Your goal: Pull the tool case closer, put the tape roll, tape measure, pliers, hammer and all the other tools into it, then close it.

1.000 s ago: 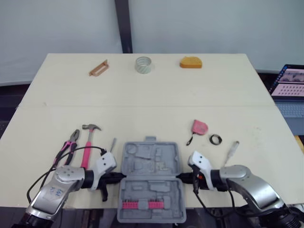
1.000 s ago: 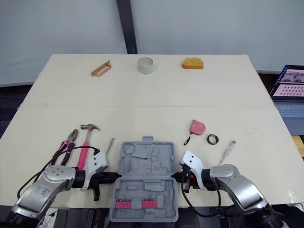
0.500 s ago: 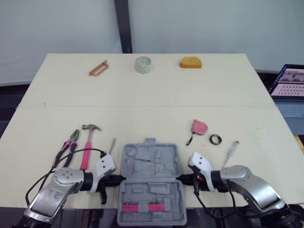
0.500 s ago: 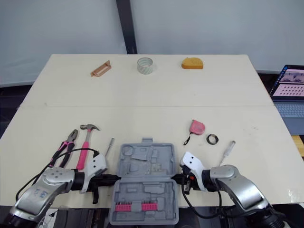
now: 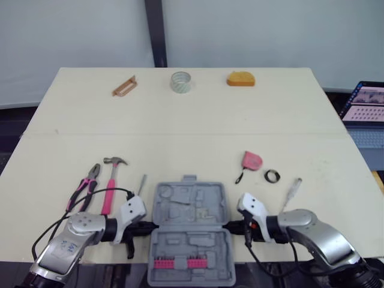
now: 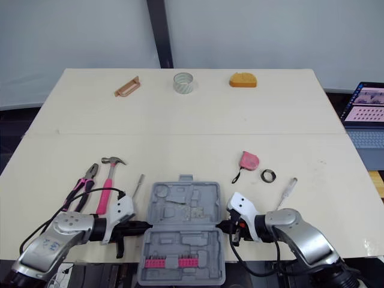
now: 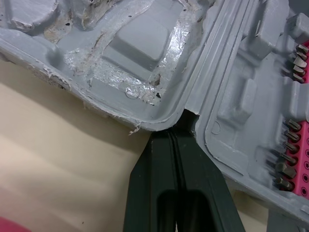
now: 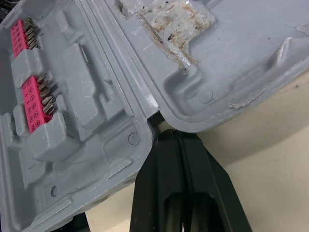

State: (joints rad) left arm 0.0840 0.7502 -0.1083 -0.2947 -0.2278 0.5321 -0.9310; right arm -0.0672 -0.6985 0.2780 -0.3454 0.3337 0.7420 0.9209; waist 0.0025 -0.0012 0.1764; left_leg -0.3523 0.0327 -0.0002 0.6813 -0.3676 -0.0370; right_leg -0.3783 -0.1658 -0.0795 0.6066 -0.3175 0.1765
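Note:
The grey tool case [image 5: 191, 210] lies open at the table's near edge, with its lower half over the edge and pink bit holders [image 8: 34, 92] inside. My left gripper [image 5: 144, 227] is shut, its tips pressed into the left hinge notch [image 7: 186, 121]. My right gripper [image 5: 231, 227] is shut too, its tips at the right hinge notch [image 8: 161, 128]. The pliers [image 5: 86, 183], the pink hammer [image 5: 111, 180] and a small screwdriver [image 5: 143, 183] lie left of the case. The pink tape measure [image 5: 252, 160] lies to its right. The tape roll [image 5: 180, 81] stands at the far edge.
A black ring [image 5: 272, 176] and a clear-handled screwdriver [image 5: 293, 188] lie right of the case. A copper-coloured piece [image 5: 124, 86] and an orange object [image 5: 240, 78] sit at the far edge. A laptop [image 5: 364, 103] stands beyond the table's right side.
The case has slid a little toward the near edge, and both shut grippers have come back with it at the hinge. The loose tools have not moved.

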